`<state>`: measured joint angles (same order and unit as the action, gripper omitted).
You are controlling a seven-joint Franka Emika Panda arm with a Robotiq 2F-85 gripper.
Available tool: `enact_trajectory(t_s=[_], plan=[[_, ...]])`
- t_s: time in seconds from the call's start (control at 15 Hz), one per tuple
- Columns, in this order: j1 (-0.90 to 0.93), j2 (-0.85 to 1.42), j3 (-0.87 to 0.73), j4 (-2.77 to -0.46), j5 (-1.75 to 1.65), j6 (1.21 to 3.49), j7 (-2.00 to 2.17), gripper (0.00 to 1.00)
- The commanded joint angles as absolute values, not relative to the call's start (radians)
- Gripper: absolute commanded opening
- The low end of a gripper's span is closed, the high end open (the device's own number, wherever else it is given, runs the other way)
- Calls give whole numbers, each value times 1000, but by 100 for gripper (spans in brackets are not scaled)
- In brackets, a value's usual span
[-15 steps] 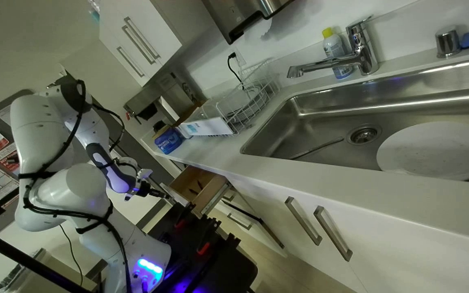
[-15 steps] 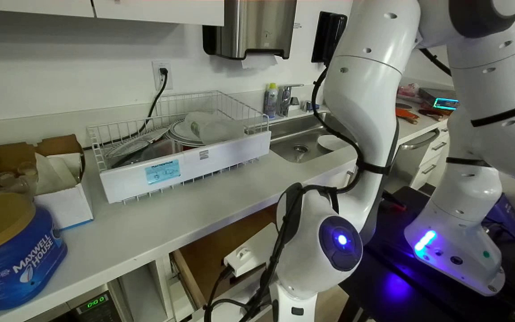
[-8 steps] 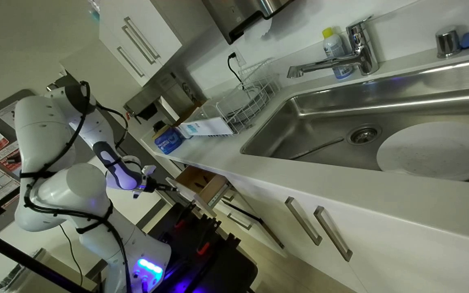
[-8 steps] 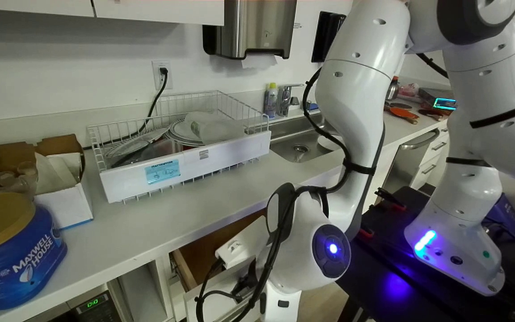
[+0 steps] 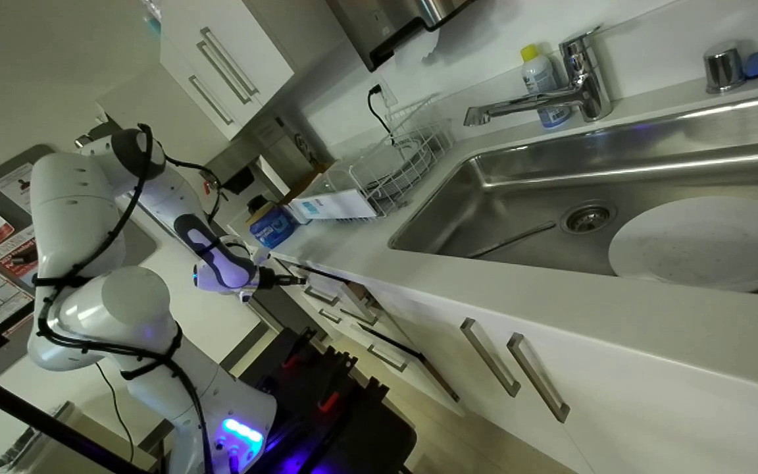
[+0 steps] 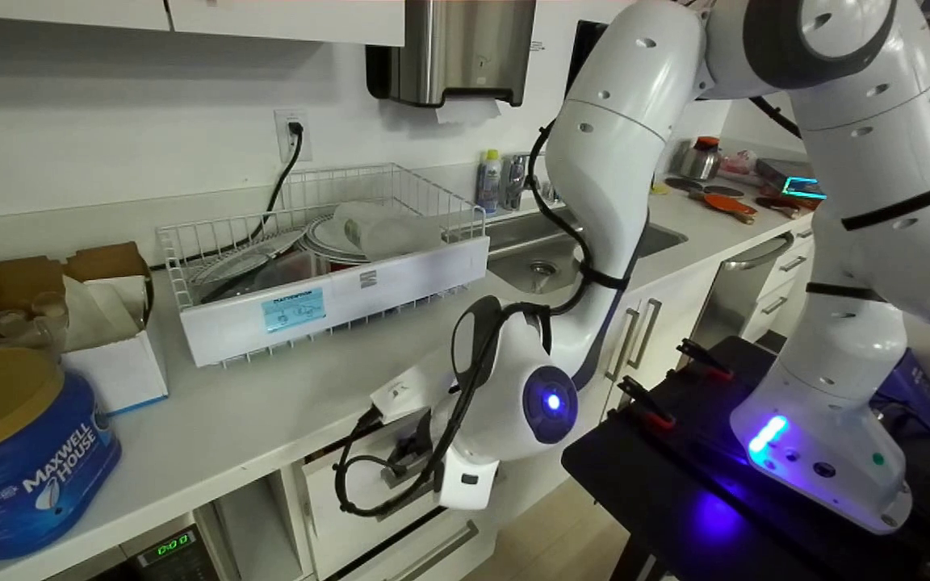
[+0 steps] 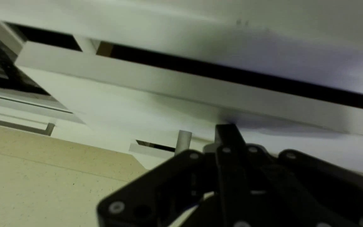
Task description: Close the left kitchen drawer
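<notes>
Left drawer (image 7: pixel 156 107) slid farther in, its front against pressed-together tool (image 7: pixel 227 126)

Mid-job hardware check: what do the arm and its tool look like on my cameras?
The arm is glossy white and rounded, with dark grey joint sections. A black cable runs along it under black straps. A blue light bar glows low on it; a round dark disc farther along has a glowing blue centre. The tool is black and jointed, with pale screw heads.
</notes>
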<state>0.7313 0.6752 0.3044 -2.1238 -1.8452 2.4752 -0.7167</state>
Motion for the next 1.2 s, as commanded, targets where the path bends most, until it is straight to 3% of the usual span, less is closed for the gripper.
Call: enact_trajectory(t_s=[0.0,0.33,0.73,1.13], plan=[[690,705,311,-2072,-1905,2461,-689,0],[679,649,397,-2123,-1752,2458,-644,0],[717,485,548,-2251,-1282,2229,-681,0],[714,313,645,-2316,-1080,2119,-686,0]])
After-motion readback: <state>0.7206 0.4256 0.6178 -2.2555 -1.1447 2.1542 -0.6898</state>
